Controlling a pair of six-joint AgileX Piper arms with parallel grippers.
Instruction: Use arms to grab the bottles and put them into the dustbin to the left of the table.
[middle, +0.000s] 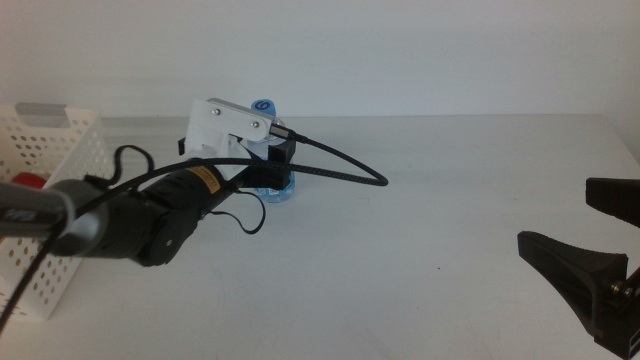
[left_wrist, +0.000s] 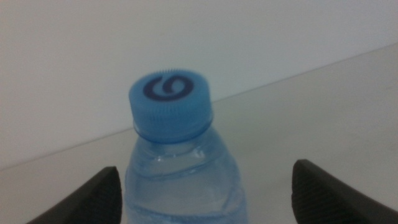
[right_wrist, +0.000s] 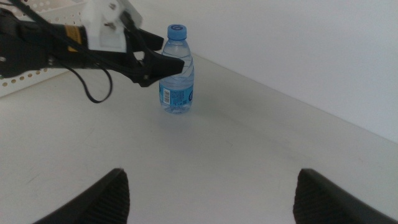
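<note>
A clear water bottle (middle: 271, 186) with a blue cap (middle: 264, 105) and blue label stands upright on the table (middle: 420, 260), left of centre. My left gripper (middle: 273, 165), with its white housing and black cable, is open, one jaw on each side of the bottle's body. In the left wrist view the bottle (left_wrist: 180, 168) fills the gap of the left gripper (left_wrist: 205, 168), nearer one jaw than the other. My right gripper (middle: 590, 235) waits open and empty at the table's right edge. The white perforated dustbin (middle: 60, 140) stands at the far left.
Something red (middle: 28, 181) shows inside the dustbin, partly hidden by the left arm. The left arm's black cable (middle: 345, 170) loops over the table to the right of the bottle. The right wrist view shows the bottle (right_wrist: 178, 74) far ahead of the right gripper (right_wrist: 211, 183).
</note>
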